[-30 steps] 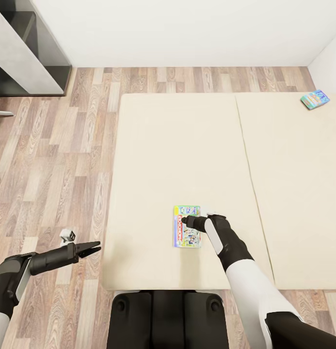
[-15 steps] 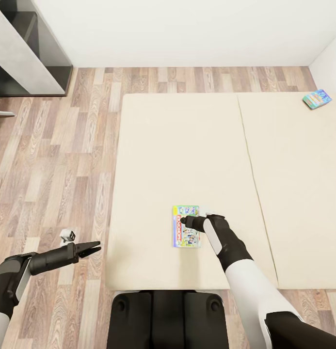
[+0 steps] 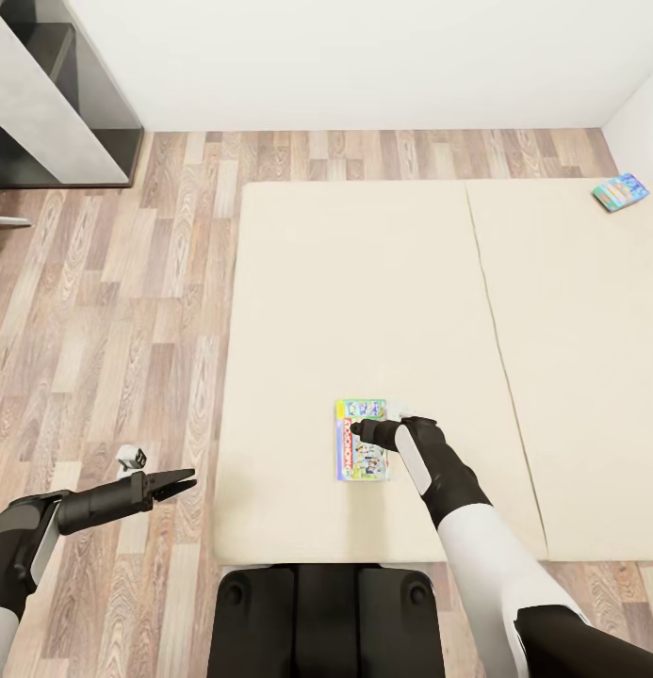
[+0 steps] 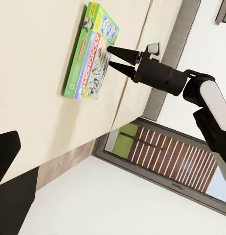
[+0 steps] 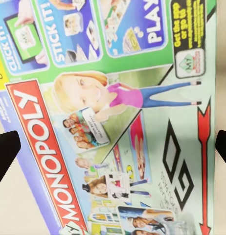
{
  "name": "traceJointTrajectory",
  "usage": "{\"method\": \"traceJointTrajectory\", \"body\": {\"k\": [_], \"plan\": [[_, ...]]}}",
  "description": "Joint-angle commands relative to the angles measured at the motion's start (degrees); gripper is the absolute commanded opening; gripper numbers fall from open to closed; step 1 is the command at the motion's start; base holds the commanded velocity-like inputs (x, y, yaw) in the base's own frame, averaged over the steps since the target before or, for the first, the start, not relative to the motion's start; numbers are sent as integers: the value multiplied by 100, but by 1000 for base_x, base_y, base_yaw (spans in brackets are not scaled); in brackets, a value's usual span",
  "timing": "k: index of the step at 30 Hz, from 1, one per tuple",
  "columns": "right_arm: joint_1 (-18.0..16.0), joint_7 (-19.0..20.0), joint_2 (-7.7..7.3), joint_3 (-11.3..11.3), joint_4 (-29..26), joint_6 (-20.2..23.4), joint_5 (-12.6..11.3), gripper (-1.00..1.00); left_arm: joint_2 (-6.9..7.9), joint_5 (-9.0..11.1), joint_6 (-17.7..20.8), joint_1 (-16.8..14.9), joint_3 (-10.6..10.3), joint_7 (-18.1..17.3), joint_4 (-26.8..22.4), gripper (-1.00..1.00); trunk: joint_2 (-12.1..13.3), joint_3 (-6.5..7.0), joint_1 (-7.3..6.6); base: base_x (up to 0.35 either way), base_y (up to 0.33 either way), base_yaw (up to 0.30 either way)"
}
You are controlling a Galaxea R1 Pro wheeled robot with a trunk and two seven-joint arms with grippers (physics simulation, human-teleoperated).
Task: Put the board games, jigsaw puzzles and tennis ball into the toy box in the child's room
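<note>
Above the cream bed (image 3: 364, 282) hangs a colourful Monopoly board game box (image 3: 360, 459), flat and close to the near edge. My right gripper (image 3: 355, 430) holds it, with the box's printed lid (image 5: 118, 112) between the spread fingertips (image 5: 6, 149). The left wrist view shows the same box (image 4: 91, 51) under the right gripper (image 4: 109, 56), whose two fingers are apart. A second board game (image 3: 619, 191) rests at the bed's far right. My left gripper (image 3: 183, 484) is open and holds nothing, over the floor left of the bed.
A dark grey and white furniture unit (image 3: 53, 104) stands at the far left by the white wall. A small white part of my left arm shows against the wood floor. My base (image 3: 326, 612) is against the bed's near edge.
The whole picture has slid slightly to the right, so the camera moved. Both grippers and the Monopoly box keep their places relative to each other.
</note>
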Motion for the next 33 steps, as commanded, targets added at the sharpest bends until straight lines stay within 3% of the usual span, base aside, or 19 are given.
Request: {"method": "traceJointTrajectory", "body": {"k": [1, 33], "plan": [[-1, -52, 2, 0, -8, 21, -61, 100, 1, -4, 61, -1, 0, -22, 0, 100, -9, -6, 3, 0, 18, 0], [-1, -52, 2, 0, -8, 17, -61, 100, 1, -2, 61, -1, 0, -23, 0, 100, -9, -6, 3, 0, 44, 0]]}}
